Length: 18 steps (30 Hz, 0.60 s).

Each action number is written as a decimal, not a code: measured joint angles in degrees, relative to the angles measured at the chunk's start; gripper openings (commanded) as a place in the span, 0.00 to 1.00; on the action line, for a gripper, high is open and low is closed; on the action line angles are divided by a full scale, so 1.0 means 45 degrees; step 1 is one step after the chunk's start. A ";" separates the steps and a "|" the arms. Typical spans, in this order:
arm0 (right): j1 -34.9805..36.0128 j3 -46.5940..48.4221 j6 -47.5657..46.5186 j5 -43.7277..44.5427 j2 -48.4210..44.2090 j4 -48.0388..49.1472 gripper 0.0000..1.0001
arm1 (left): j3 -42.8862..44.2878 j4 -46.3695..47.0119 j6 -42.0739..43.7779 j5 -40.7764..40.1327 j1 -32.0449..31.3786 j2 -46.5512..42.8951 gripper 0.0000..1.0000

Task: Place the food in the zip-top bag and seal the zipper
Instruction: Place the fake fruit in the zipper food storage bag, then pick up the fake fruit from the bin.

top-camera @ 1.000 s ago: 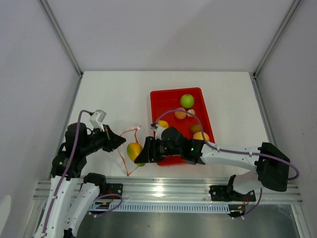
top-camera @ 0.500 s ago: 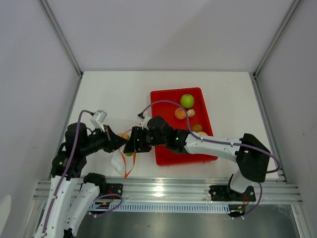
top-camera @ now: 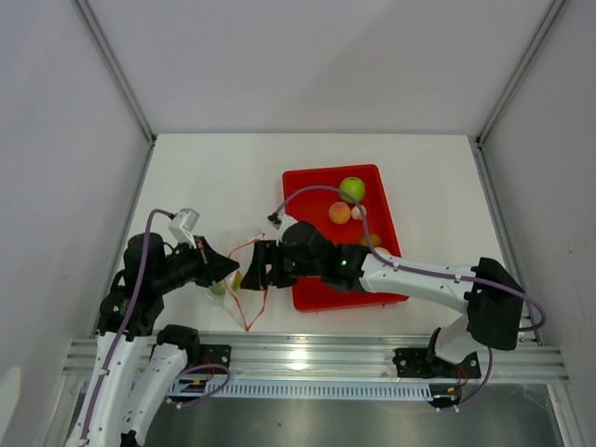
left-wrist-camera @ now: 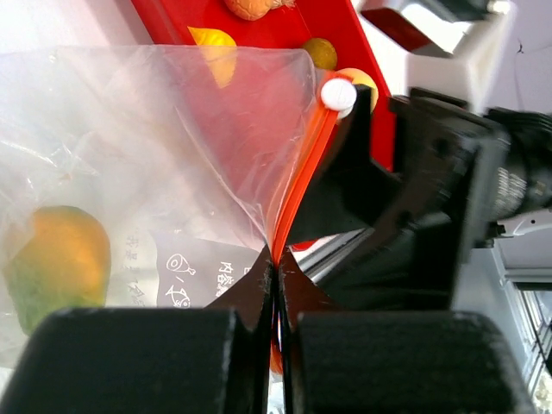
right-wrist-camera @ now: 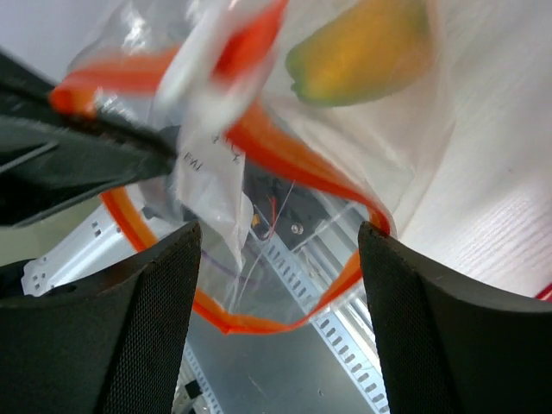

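The clear zip-top bag (left-wrist-camera: 164,121) hangs open between the two grippers. My left gripper (left-wrist-camera: 276,285) is shut on its orange-red zipper (left-wrist-camera: 297,185), also seen from above (top-camera: 222,268). The yellow-green mango (left-wrist-camera: 56,259) lies inside the bag and also shows in the right wrist view (right-wrist-camera: 362,47). My right gripper (right-wrist-camera: 276,285) is open and empty at the bag's mouth, with the zipper loop (right-wrist-camera: 285,155) between its fingers. From above the right gripper (top-camera: 251,272) is just right of the bag. A green apple (top-camera: 352,189), an orange (top-camera: 339,212) and a small beige piece (top-camera: 357,212) lie in the tray.
The red rectangular tray (top-camera: 321,279) sits right of the bag, partly under my right arm. A yellow piece (left-wrist-camera: 212,45) and another fruit (left-wrist-camera: 321,52) lie in it. The metal rail (top-camera: 307,354) runs along the table's near edge, close below the bag.
My right gripper carried the mango left from beside the tray to the bag's mouth and let go. The mango now lies inside the bag. The left gripper kept its hold.
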 measured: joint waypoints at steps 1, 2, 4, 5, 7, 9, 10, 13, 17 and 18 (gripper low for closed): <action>0.0097 -0.0039 -0.0092 0.0180 -0.0175 -0.0165 0.74 | -0.0126 0.0087 -0.0078 0.0005 -0.0005 -0.0058 0.01; 0.0219 -0.0039 -0.0170 0.0311 -0.0316 -0.0350 0.74 | -0.0233 0.0141 -0.0146 0.0000 -0.0005 -0.0087 0.01; 0.0461 -0.0039 -0.0359 0.0617 -0.0583 -0.0763 0.74 | -0.0418 0.0243 -0.0277 0.0000 -0.0005 -0.0078 0.01; 0.0573 -0.0039 -0.0437 0.0748 -0.0714 -0.0976 0.74 | -0.0466 0.0267 -0.0345 0.0000 -0.0005 -0.0078 0.01; 0.0767 -0.0039 -0.0641 0.1020 -0.0996 -0.1438 0.74 | -0.0525 0.0291 -0.0393 -0.0005 -0.0005 -0.0073 0.01; 0.0933 -0.0039 -0.0869 0.1277 -0.1331 -0.1928 0.74 | -0.0525 0.0335 -0.0476 0.0000 -0.0005 -0.0058 0.01; 0.0976 -0.0039 -0.0942 0.1370 -0.1501 -0.2123 0.74 | -0.0525 0.0335 -0.0495 0.0000 -0.0005 -0.0058 0.01; 0.1035 0.0019 -0.1282 0.1826 -0.2254 -0.2866 0.75 | -0.0529 0.0355 -0.0602 0.0000 -0.0005 -0.0063 0.00; 0.1001 0.0277 -0.1729 0.2856 -0.3361 -0.3813 0.92 | -0.0534 0.0442 -0.0675 0.0005 -0.0005 -0.0063 0.01; 0.0928 0.0277 -0.1855 0.3157 -0.3667 -0.4002 0.97 | -0.0534 0.0447 -0.0670 0.0005 -0.0005 -0.0063 0.01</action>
